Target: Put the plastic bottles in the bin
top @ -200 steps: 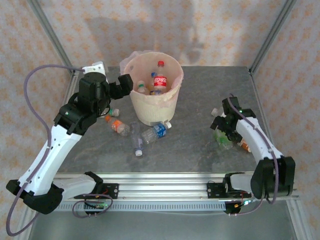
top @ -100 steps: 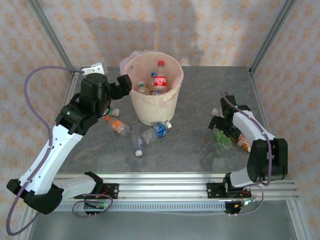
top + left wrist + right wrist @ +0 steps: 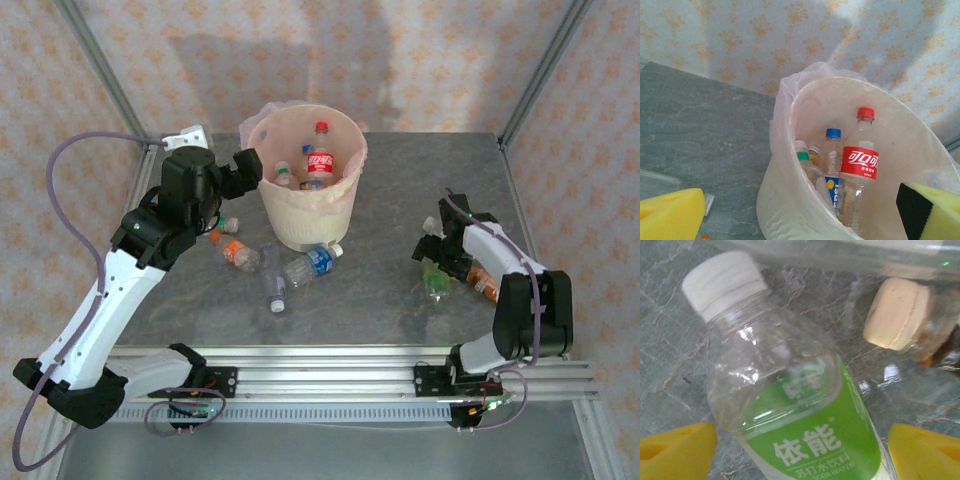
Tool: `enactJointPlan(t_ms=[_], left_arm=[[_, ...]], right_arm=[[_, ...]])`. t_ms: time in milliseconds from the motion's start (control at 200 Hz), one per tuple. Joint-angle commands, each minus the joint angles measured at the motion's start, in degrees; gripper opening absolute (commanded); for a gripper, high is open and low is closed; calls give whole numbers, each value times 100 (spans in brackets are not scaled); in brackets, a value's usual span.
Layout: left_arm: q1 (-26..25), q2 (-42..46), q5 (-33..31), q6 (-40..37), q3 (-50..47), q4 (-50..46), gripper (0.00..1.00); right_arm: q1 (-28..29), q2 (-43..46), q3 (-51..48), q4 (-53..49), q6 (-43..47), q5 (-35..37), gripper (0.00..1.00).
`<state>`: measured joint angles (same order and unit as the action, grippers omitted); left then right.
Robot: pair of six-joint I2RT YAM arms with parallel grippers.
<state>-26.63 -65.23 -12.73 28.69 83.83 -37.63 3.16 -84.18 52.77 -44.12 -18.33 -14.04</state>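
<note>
Right wrist view: clear plastic bottle with green label and white cap (image 3: 790,405), lying on its side on the grey marbled table (image 3: 670,340). Its base is cut off at the lower frame edge. Just beside it is a second bottle, legible only as a cream cap (image 3: 897,312); its body is blurred.

Top external view: an orange bottle (image 3: 484,284) near the table's right edge, half hidden by the right arm. Four loose bottles lie near the bin's foot, left and front: orange-labelled bottle (image 3: 236,251), blue-labelled bottle (image 3: 310,264), small clear bottle (image 3: 276,290), green-collared bottle partly behind the left arm.

Large round cream bin with pinkish bag liner (image 3: 776,210), standing toward the table's far edge. Contents, lower parts hidden by the near wall:
- red-capped bottle with red label (image 3: 860,165)
- blue-capped bottle (image 3: 831,150)
- white-capped bottle with green collar (image 3: 802,154)
- tan-capped bottle (image 3: 814,149), mostly hidden

Right gripper (image 3: 800,450): yellow pads spread either side of the green-label bottle, apparently just clear of it.

Left gripper (image 3: 800,212): pads spread wide, empty, raised at the bin's left rim.
</note>
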Motion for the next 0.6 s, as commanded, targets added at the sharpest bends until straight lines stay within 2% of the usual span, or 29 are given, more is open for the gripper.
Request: enactJointPlan(t_ms=[0,305,596], left_arm=[[-25,39,-195,46,-9,115,100],[-20,-20,-227,39,-7,98,100],[-17,-16,-386,42,-24,-42,100]], right_arm=[[-27,-109,-109,146,-99,-211,86],[109,-386,-178,351,-247,-336,80],[520,-835,-118,364,-435,86,75]])
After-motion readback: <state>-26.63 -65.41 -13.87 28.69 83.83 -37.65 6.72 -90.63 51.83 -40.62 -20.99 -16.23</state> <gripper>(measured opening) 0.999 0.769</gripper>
